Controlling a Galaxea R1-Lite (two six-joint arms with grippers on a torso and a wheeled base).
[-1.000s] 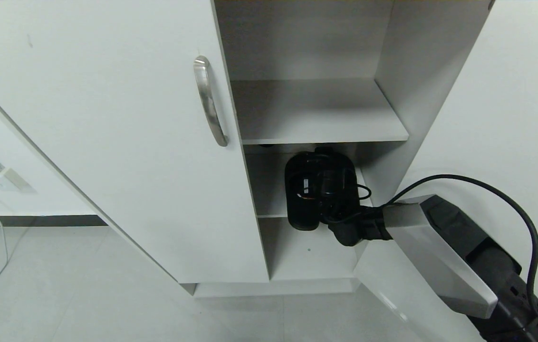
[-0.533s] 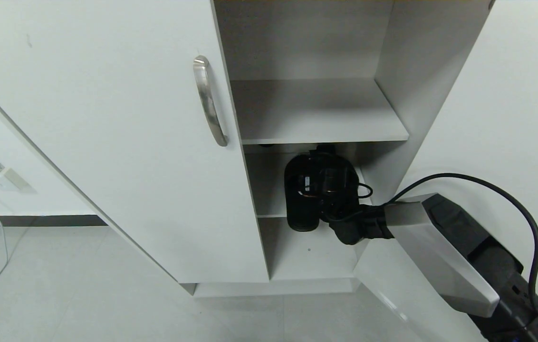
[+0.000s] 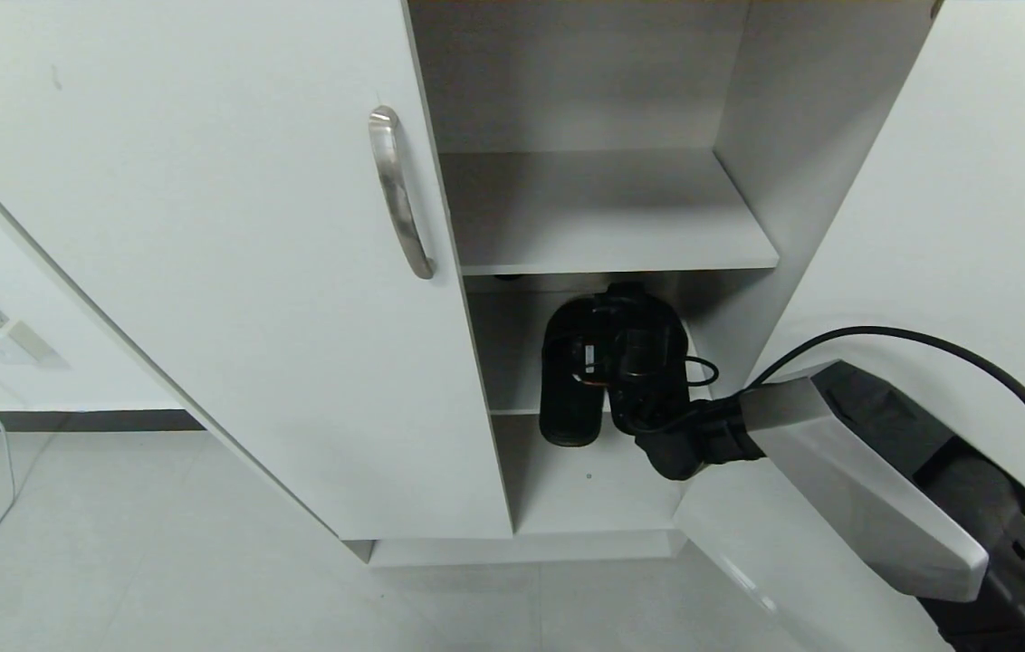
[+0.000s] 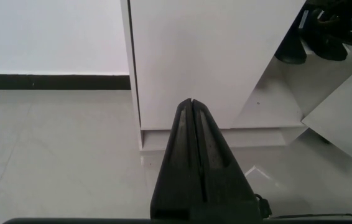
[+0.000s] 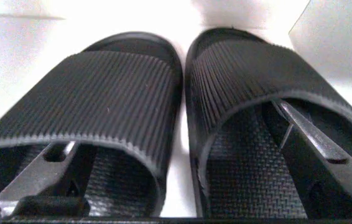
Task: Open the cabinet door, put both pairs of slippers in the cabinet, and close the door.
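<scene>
Between the fingers (image 5: 316,149) of the right pincer (image 3: 623,362) sit the slippers (image 5: 120,93), a black ribbed pair. One finger is slid under each strap and the adjoining inner walls lie loose between them. The fingertips are hidden beneath the straps, and the heels are cut off from the wrist view. Around the pincer is the second compartment of the cabinet (image 3: 752,163), roofed by a bare shelf (image 3: 603,213). The slippers' heels overhang the front edge of the lower shelf (image 3: 512,380). Whether the soles rest on that shelf or hang just above it cannot be made out, since the pincer and its wrist cover part of the pair from the head view. Below the pincer lies the bottom compartment (image 3: 585,493). To its left is a shut door (image 3: 205,254) with a metal handle (image 3: 399,190). To its right, an open door (image 3: 974,226) runs out of view. Well apart, low over the floor (image 4: 51,155), the left pincer (image 4: 191,112) points at the cabinet base with its fingers pressed together on nothing.
</scene>
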